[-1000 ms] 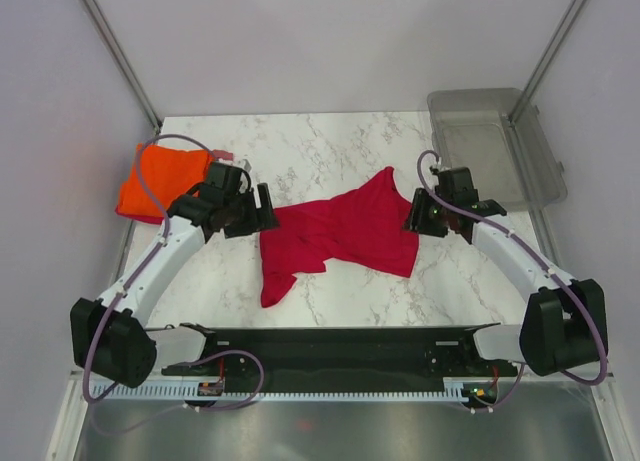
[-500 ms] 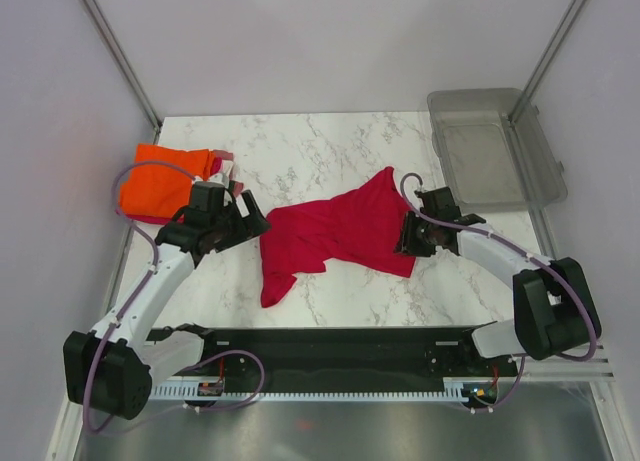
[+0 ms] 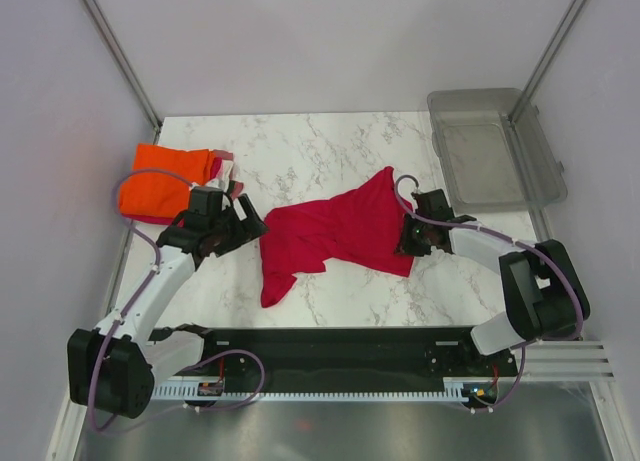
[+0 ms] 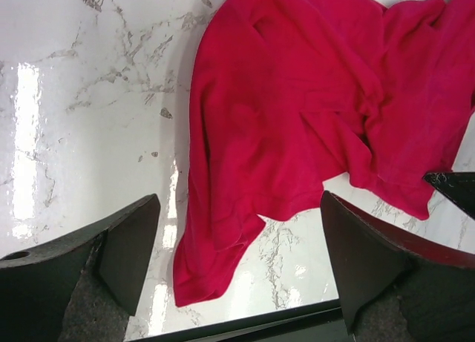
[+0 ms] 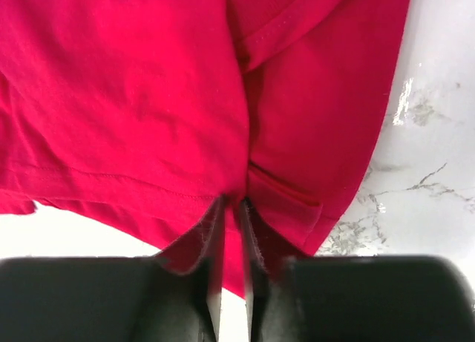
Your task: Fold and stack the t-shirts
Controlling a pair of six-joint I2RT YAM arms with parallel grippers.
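Crimson t-shirt (image 3: 335,236) lies crumpled at the centre of the table (image 3: 300,141); the flattening step appears to be in hand. Right gripper (image 5: 231,208) pinches its hem at 4 o'clock. Left gripper (image 4: 239,208), jaws spread, hovers over its 9 o'clock edge. Next: close left on cloth, pull taut.

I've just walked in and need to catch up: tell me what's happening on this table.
Two robot arms are working on a crumpled crimson t-shirt mid-table. The right gripper pinches its right edge between closed fingers. The left gripper hovers wide open at its left edge, holding nothing. A folded orange t-shirt sits far left.
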